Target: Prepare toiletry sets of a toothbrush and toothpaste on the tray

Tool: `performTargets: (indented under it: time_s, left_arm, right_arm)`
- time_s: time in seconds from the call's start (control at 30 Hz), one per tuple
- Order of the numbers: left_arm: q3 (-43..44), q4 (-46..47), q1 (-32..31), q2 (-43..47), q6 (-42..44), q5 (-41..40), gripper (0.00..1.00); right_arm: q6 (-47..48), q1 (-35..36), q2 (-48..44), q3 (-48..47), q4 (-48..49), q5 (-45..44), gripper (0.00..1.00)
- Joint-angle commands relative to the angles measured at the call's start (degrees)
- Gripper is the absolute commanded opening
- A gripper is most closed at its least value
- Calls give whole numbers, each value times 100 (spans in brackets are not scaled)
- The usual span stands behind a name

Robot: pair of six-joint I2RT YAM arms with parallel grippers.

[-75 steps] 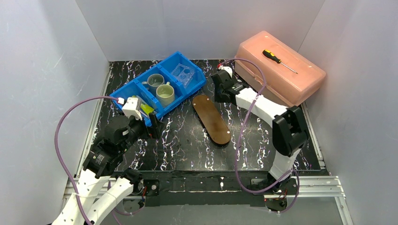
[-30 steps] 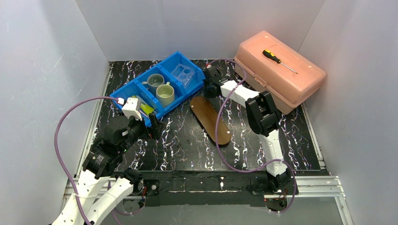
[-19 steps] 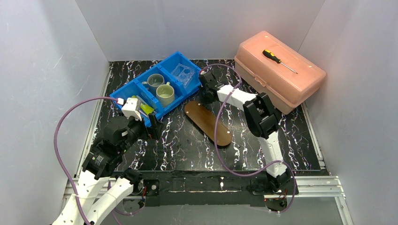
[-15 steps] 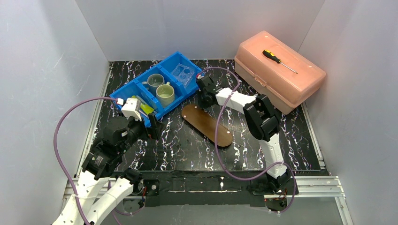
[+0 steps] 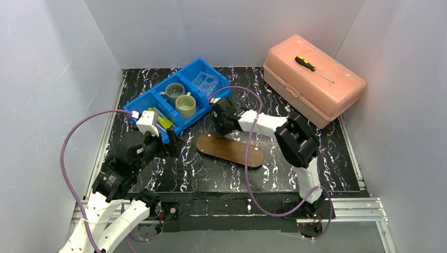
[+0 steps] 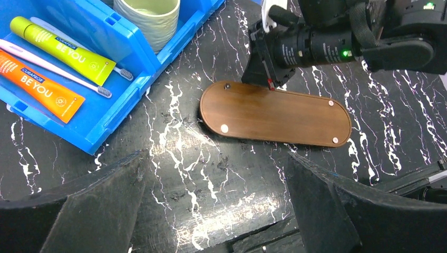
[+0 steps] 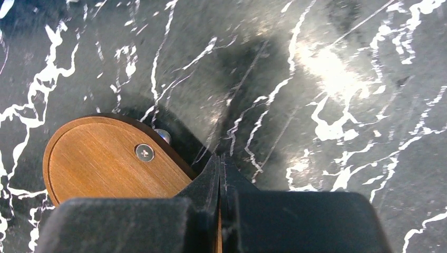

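- The blue three-compartment bin (image 5: pixel 223 90) is sitting at the far left of the black marbled table (image 5: pixel 211 168).
- Its far compartment is holding a small clear plastic holder (image 5: pixel 205 83).
- Its middle compartment is holding a grey mug (image 5: pixel 173 92) and a pale green mug (image 5: pixel 185 105), both standing upright side by side.
- Its near compartment is holding a green tube (image 6: pixel 62 45) and an orange tube (image 6: pixel 39 84), both lying flat with thin whitish toothbrushes (image 6: pixel 58 71) alongside them.
- A pink lidded box (image 5: pixel 327 92) is sitting at the far right, and a screwdriver (image 5: pixel 313 68) is lying on its lid.
- The tray (image 5: pixel 230 150) is lying flat on the table on the near side of the bin, apart from it, with its long side running left to right.
- The right arm is reaching low across the table toward the left. The right gripper (image 7: pixel 220 174) is pointing down with its jaws pressed together, and their tips are touching the tray's far edge near its left end.
- The left gripper (image 6: pixel 216 211) is hanging above the table by the bin's near end, with its fingers (image 6: pixel 79 211) spread wide and holding nothing.
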State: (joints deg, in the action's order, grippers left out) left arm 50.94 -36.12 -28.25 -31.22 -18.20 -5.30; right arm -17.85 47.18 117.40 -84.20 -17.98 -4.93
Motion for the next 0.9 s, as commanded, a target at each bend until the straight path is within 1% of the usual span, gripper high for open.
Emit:
performTargets:
  time_s: [0.0,0.23,0.4,0.6,0.7,0.87]
  left_arm:
    - [-43,-62,-7,27,35,-103,99]
    - [-41,-62,-8,30,28,-110,99]
    - [-40,-71,-7,35,22,-136,99]
    - [-46,-74,-5,19,22,-127,99]
    - [-44,-71,-10,7,26,-108,99]
    - [-42,-80,-6,-24,27,-78,99]
  right_arm:
    - [276,256,-372,219,161,87,1]
    - [396,637,-524,475,52,-74,1]
    - [348,890,-705,723,125,-89,1]
    - [264,1096,-986,928,126,-312,1]
    - [237,1127,-1258,944,27,-670,1]
    - [195,1119,-1647,962,-322,-1821,1]
